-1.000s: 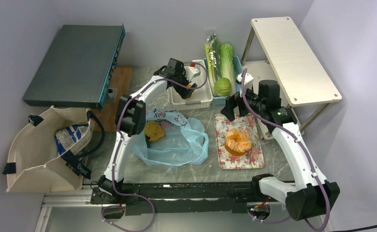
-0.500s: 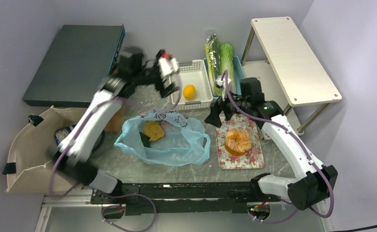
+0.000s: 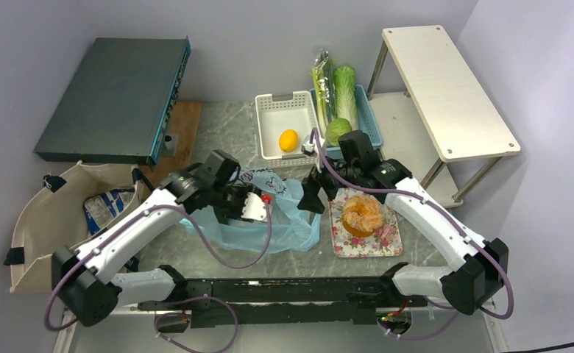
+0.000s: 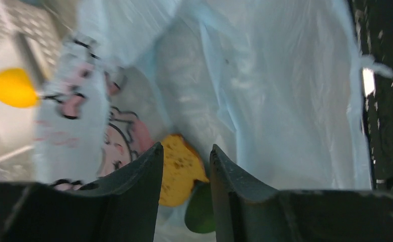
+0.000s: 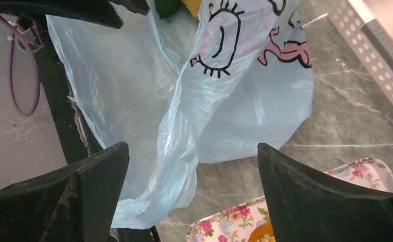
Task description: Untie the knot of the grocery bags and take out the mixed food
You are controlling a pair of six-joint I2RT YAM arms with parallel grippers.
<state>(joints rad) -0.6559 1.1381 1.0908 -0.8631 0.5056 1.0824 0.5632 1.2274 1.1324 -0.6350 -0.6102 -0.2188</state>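
The light-blue plastic bag [image 3: 288, 229] lies open on the marble table, its handles loose, and no knot shows. My left gripper [image 3: 256, 208] hovers over its mouth. In the left wrist view its jaws [image 4: 186, 147] stand partly closed with a gap and hold nothing. Beyond them, inside the bag, lie the bread slice [image 4: 180, 171] and the green avocado [image 4: 200, 217]. My right gripper [image 3: 312, 197] hangs wide open over the bag's right handle loop [image 5: 182, 151]. The orange doughnut [image 3: 363, 214] sits on the floral tray [image 3: 384, 243]. The canvas tote [image 3: 45, 246] holds the chip bag [image 3: 107, 208].
A white basket [image 3: 269, 151] with a lemon [image 3: 288, 140] and a blue basket [image 3: 367, 110] with stalks and cabbages stand at the back. A dark box [image 3: 111, 95] sits back left, and a white shelf [image 3: 446, 88] stands at the right. The tray edge [image 5: 224, 229] lies beside the bag.
My left arm swung from the white basket to the bag's mouth and its jaws narrowed. The lemon now shows in the basket. My right gripper moved left toward the bag.
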